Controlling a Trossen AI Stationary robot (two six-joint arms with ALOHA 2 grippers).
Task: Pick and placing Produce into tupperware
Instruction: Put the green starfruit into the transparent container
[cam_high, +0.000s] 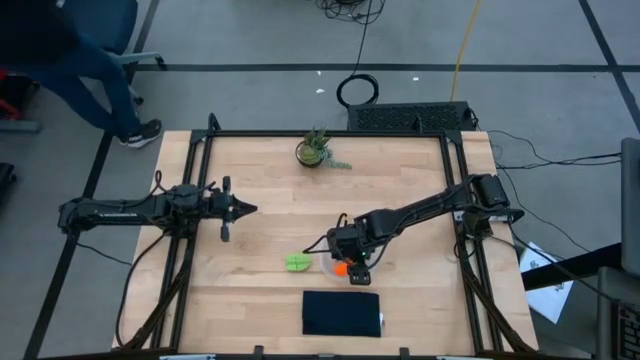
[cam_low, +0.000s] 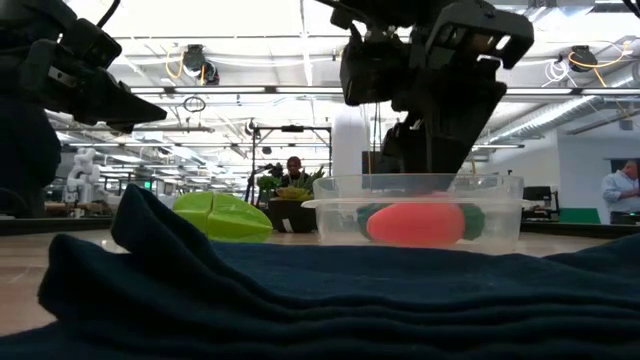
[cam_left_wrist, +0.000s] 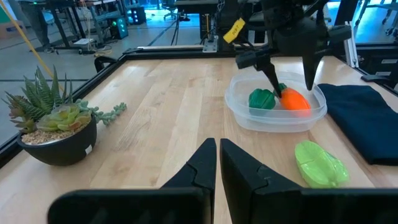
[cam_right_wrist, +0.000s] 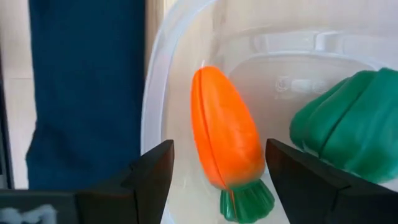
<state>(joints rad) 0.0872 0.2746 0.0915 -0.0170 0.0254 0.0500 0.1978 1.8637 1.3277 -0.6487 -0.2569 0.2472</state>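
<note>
The tupperware (cam_left_wrist: 273, 127), a clear shallow container, sits on the table near the middle. The orange carrot (cam_right_wrist: 224, 130) and the dark green lump (cam_right_wrist: 348, 130) lie side by side on its floor. The lime-green leafy piece (cam_high: 298, 262) rests flat on the wood just left of the container. My right gripper (cam_right_wrist: 217, 149) is open and points down into the container, one finger on each side of the carrot with a gap to it. My left gripper (cam_left_wrist: 218, 149) is shut and hovers over the table's left half, away from all of it.
A dark cloth pad (cam_high: 342, 312) lies by the near edge, right beside the container. A potted plant (cam_high: 315, 150) stands at the far edge. Bare wood lies between the left gripper and the leafy piece. A person's legs show beyond the table's far left corner.
</note>
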